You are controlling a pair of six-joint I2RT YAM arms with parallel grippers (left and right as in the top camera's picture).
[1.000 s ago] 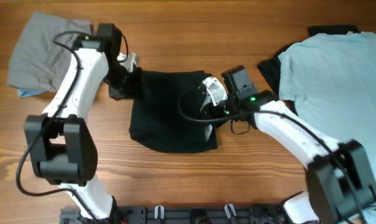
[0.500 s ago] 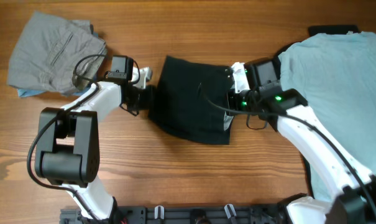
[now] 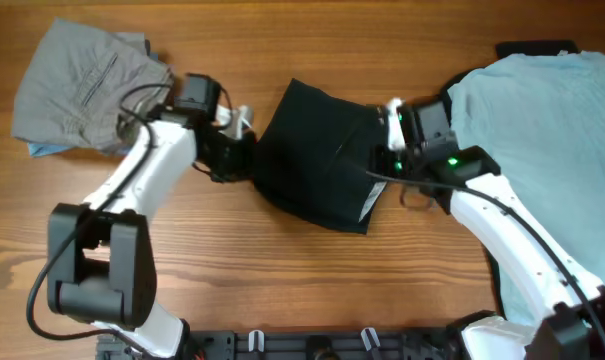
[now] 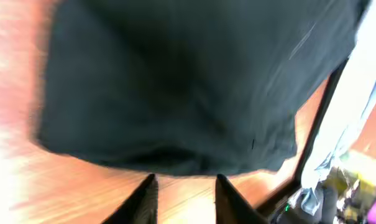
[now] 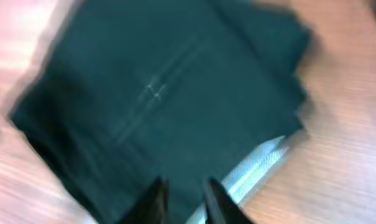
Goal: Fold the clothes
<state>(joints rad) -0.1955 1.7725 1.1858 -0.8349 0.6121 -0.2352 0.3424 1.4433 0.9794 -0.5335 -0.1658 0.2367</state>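
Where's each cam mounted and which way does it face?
Overhead: above the table, facing down on black garment, grey piece, pale blue T-shirt; left arm and right arm show.
Left wrist: on left arm, facing the garment's edge; left end effector at bottom.
Right wrist: on right arm, facing down on the garment; right end effector at bottom.
Shared: all see the black garment.

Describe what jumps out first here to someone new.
A folded black garment lies askew at the centre of the table, with the left gripper at its left edge and the right gripper at its right. A pale blue T-shirt sprawls at the far right; a grey garment sits top left.
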